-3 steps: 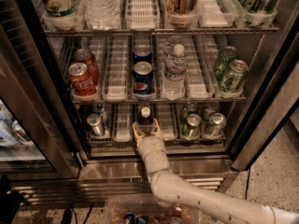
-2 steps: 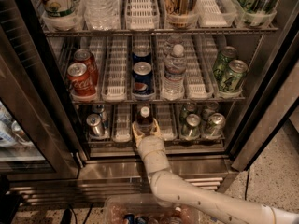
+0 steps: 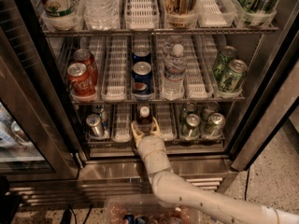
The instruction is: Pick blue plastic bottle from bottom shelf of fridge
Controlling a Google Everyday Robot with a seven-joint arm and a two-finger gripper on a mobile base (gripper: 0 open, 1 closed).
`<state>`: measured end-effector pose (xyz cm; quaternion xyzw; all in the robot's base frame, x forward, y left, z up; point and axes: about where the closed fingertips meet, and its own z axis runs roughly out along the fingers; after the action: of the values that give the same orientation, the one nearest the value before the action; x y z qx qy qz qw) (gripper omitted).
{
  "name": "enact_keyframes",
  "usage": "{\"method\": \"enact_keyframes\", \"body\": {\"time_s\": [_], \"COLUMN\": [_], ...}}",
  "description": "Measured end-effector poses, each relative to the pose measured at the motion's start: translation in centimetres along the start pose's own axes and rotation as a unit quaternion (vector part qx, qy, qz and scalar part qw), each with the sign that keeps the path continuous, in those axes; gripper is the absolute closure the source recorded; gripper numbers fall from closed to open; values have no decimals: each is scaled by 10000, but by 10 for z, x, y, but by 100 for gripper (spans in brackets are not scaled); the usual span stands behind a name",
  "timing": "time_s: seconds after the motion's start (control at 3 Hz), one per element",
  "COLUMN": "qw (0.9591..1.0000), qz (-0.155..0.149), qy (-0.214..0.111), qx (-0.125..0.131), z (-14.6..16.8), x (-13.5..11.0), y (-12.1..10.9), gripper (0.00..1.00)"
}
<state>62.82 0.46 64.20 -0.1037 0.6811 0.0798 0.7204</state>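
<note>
Gripper (image 3: 145, 128) clasps bottle (image 3: 145, 117) at shelf (image 3: 122, 139) front edge; empty lanes (image 3: 164, 121) flank it, cans (image 3: 95, 125) beyond.

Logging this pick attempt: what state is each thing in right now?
Fridge: door open.
Blue plastic bottle: upright, capped, on bottom shelf.
Gripper: at that bottle's base.
Water bottle: upright, capped.
Cola cans: upright.
</note>
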Motion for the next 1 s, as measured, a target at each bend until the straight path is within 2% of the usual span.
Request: {"method": "enact_keyframes", "body": {"time_s": [0.33,0.67,1.0], "qw": [10000,9991,9969], "qz": [-8,-90,-225], "qy": [-5,83,92], "qx": [-69,-410,-747], "z": [-3,-13,-14], "x": [-6,-32,-47], "y": [0,1,14], "gripper": [100,100,100]}}
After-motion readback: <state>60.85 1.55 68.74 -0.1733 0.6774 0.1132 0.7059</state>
